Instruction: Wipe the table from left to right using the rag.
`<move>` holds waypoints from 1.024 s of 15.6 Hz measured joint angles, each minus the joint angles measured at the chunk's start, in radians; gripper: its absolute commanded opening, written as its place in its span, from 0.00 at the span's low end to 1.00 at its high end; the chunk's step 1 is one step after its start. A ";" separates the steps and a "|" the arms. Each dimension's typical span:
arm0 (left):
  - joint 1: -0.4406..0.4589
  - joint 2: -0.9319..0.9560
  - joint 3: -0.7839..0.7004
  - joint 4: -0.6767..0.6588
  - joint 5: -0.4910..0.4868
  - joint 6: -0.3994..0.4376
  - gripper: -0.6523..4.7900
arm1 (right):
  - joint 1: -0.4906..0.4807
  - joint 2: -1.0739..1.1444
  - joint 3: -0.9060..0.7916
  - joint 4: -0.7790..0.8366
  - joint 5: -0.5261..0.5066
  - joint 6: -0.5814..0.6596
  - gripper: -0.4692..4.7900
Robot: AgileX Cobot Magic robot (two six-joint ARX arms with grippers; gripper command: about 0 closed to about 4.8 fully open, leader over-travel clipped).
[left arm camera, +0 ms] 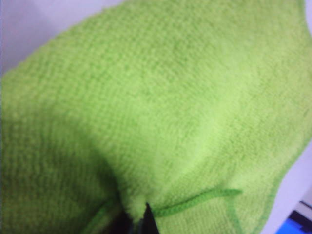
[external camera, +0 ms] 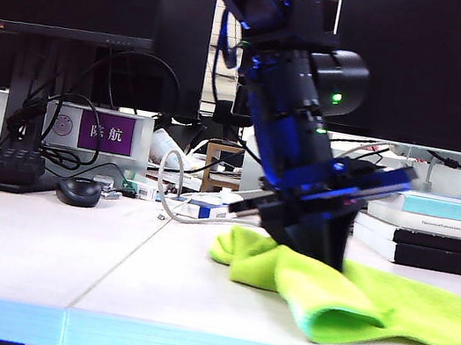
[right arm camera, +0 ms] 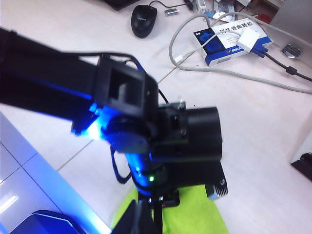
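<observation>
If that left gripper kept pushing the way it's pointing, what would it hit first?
The left gripper points down, shut on the rag, so beyond the cloth it would probably meet the table right away. The right gripper hangs above.

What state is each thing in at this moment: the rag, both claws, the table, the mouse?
Lime-green microfibre rag: bunched and folded, lying on the table right of the seam.
Left claw: shut on the rag, pressing it down.
Right claw: shut, holding nothing visible, above the left arm.
White two-panel table: bare at front left.
Black computer mouse: resting untouched at the back.
</observation>
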 measured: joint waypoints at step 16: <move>-0.068 0.152 0.223 0.016 0.060 -0.051 0.11 | 0.000 0.002 0.000 0.002 0.004 0.000 0.09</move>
